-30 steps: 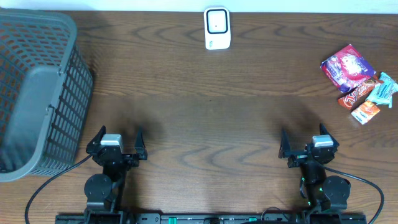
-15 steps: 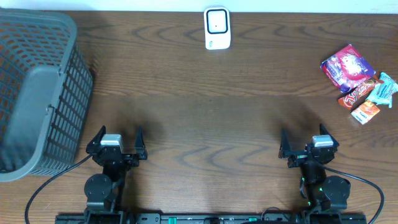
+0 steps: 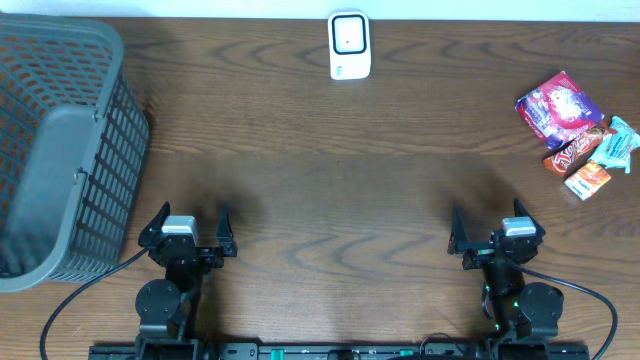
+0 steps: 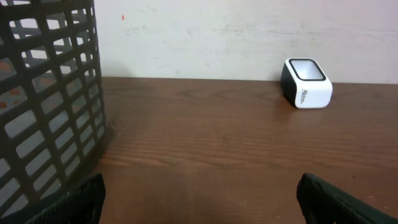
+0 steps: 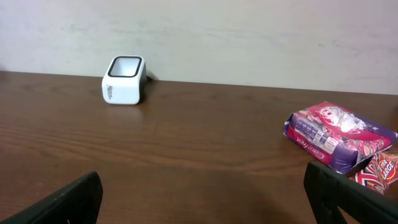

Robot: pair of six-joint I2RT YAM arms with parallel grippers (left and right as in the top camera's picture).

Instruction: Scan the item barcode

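Right, overhead: purple packet lies at the far right edge of the table w/ smaller wrappers just beside it. It's fwd and to the right of the right gripper, long axis diagonal. Right arm clearly nearer. Left gripper is well apart from it, near the basket. Scanner sits far-centre, between the arms. Both sets of jaws apart, nothing held or touched.

Left wrist: scanner ahead-right, basket at left, fingers spread wide, empty.

Right wrist: purple packet ahead-right, scanner ahead-left, fingers wide, empty. Likely the right arm's pick.
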